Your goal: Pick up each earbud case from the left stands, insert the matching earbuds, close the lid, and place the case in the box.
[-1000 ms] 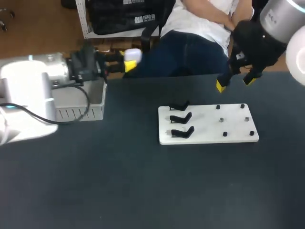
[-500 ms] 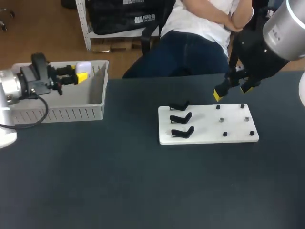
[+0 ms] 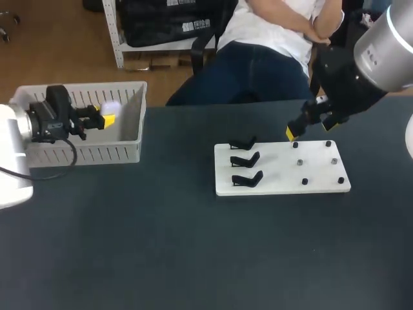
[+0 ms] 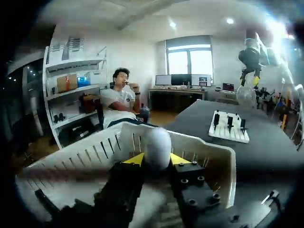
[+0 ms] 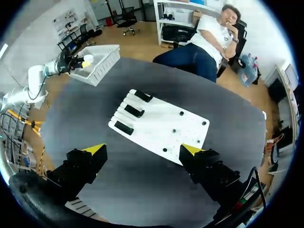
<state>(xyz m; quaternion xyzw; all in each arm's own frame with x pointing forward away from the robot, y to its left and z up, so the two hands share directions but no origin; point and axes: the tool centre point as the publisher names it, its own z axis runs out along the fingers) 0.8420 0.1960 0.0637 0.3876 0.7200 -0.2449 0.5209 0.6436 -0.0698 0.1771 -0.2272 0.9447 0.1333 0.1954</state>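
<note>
A white earbud case (image 3: 111, 108) sits between the yellow tips of my left gripper (image 3: 103, 118), which is shut on it inside the grey basket (image 3: 122, 152). In the left wrist view the rounded case (image 4: 157, 148) fills the gap of the left gripper (image 4: 154, 159), just above the basket floor. The white board (image 3: 282, 169) carries three black stands (image 3: 246, 160), all bare, and several small pegs. My right gripper (image 3: 311, 127) hangs open above the board's far edge; in its own view the right gripper (image 5: 143, 150) looks down on the board (image 5: 161, 126) with nothing between its fingers.
The grey basket (image 5: 102, 59) stands at the table's far left corner, its right wall (image 4: 209, 152) between my left gripper and the board (image 4: 229, 133). A seated person is beyond the table's far edge.
My left arm has swung the case from beyond the basket's right edge down into the basket. My right gripper has drifted a little left and lower toward the board.
</note>
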